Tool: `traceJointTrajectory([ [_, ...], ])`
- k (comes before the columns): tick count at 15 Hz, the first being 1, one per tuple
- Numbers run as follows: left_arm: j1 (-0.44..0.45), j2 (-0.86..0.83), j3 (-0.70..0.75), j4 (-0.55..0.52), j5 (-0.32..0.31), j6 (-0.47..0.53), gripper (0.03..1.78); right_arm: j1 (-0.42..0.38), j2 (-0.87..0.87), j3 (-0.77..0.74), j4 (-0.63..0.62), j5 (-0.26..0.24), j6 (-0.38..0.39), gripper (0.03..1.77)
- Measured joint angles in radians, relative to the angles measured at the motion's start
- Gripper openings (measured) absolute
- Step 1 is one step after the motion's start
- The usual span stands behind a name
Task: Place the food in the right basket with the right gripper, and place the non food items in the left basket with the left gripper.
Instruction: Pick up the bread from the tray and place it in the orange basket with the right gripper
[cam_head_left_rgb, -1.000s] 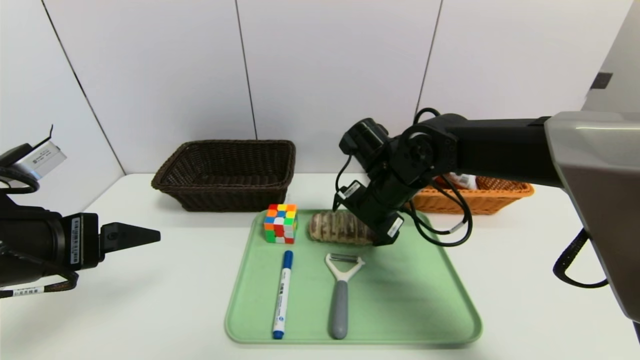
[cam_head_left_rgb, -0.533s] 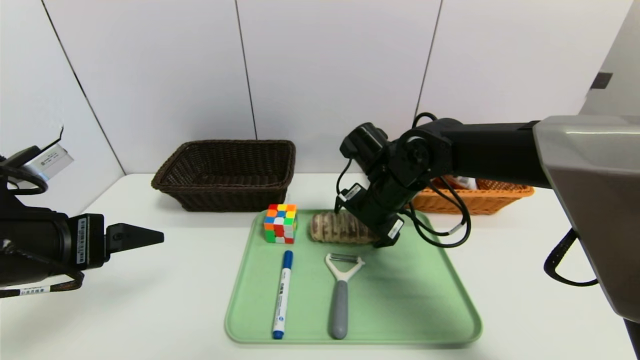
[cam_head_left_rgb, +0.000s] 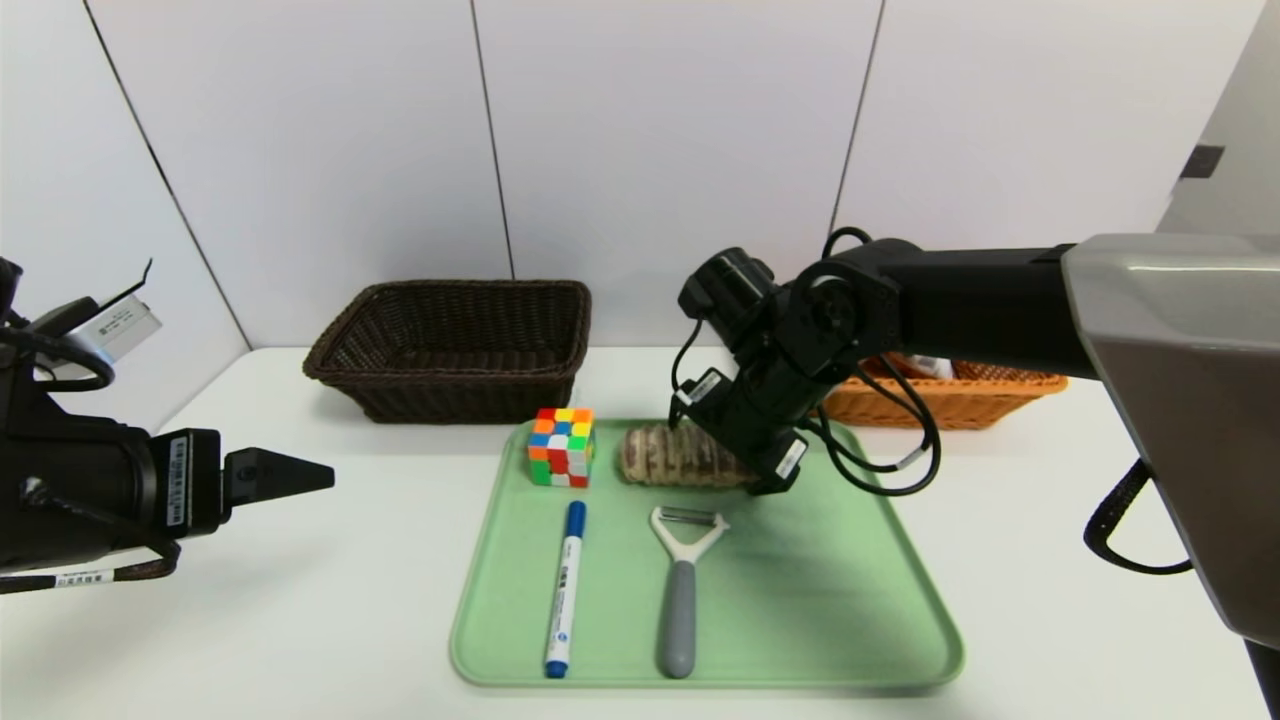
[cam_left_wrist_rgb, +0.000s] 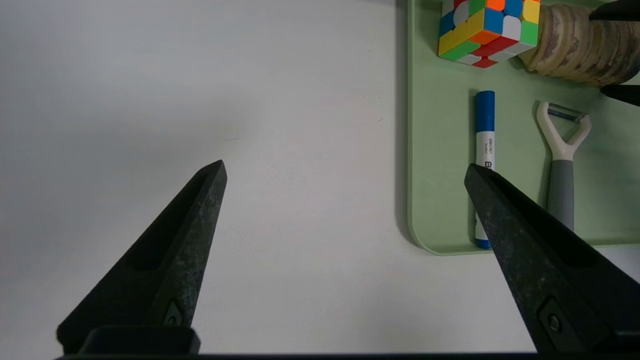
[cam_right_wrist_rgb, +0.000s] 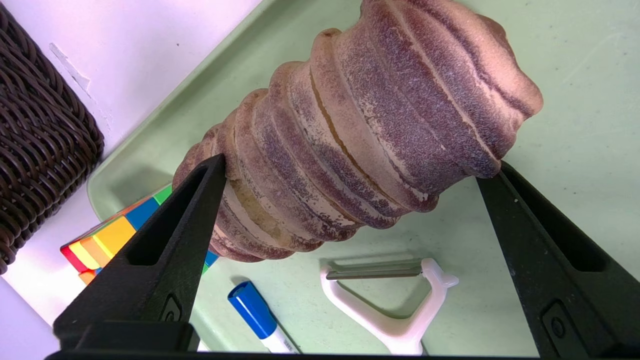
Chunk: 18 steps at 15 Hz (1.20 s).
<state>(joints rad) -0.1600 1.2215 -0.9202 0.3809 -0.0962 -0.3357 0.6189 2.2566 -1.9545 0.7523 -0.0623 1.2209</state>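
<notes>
Between our right gripper's (cam_right_wrist_rgb: 350, 170) spread fingers (cam_right_wrist_rgb: 170, 235) sits the bread roll (cam_right_wrist_rgb: 360, 125): one tip at each side of it, jaws wide and not clamped, roll lying flat at the back of the green tray (cam_head_left_rgb: 850, 600). Just left of the roll we see the puzzle cube (cam_head_left_rgb: 561, 446). Nearer us on the tray lie the marker (cam_head_left_rgb: 564, 588), blue cap toward the cube, and beside it the peeler (cam_head_left_rgb: 681, 585), blade toward the roll. Behind the right arm sits the orange-tan basket (cam_head_left_rgb: 975, 398), with something white and orange inside; we can't tell what. Behind the tray's left end stands the dark brown basket (cam_head_left_rgb: 455, 345). Our left gripper (cam_left_wrist_rgb: 345, 172) hangs over bare table (cam_head_left_rgb: 300, 600) left of the tray, fingers apart, holding nothing.
</notes>
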Motion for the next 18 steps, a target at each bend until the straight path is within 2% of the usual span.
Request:
traceJointTrajectory([
  [3, 0.0, 0.008, -0.002, -0.001, 0.0, -0.001, 1.69, 0.0, 0.0, 0.001, 0.003, 0.0, 0.0, 1.69],
  [4, 0.0, 0.01, -0.003, -0.001, 0.0, -0.001, 1.69, 0.0, 0.0, 0.002, 0.005, 0.001, 0.0, 1.57],
  [7, 0.0, 0.014, -0.004, -0.001, 0.0, -0.001, 1.69, 0.0, 0.0, 0.002, 0.01, 0.002, 0.001, 1.11],
  [10, 0.0, 0.015, -0.006, -0.009, 0.0, -0.001, 1.69, 0.0, 0.0, 0.002, 0.011, 0.002, 0.0, 0.8],
  [11, 0.0, 0.015, -0.006, -0.012, 0.0, -0.002, 1.69, 0.0, -0.001, 0.002, 0.011, 0.002, -0.001, 0.64],
  [12, 0.0, 0.016, -0.006, -0.013, 0.0, -0.002, 1.69, 0.001, -0.001, 0.002, 0.013, 0.003, -0.002, 0.19],
  [13, 0.0, 0.016, -0.006, -0.013, 0.0, -0.001, 1.69, 0.001, -0.002, 0.002, 0.013, 0.003, -0.003, 0.12],
  [18, 0.001, 0.018, -0.006, -0.013, 0.0, -0.001, 1.69, 0.009, -0.027, 0.001, 0.012, 0.003, -0.007, 0.12],
])
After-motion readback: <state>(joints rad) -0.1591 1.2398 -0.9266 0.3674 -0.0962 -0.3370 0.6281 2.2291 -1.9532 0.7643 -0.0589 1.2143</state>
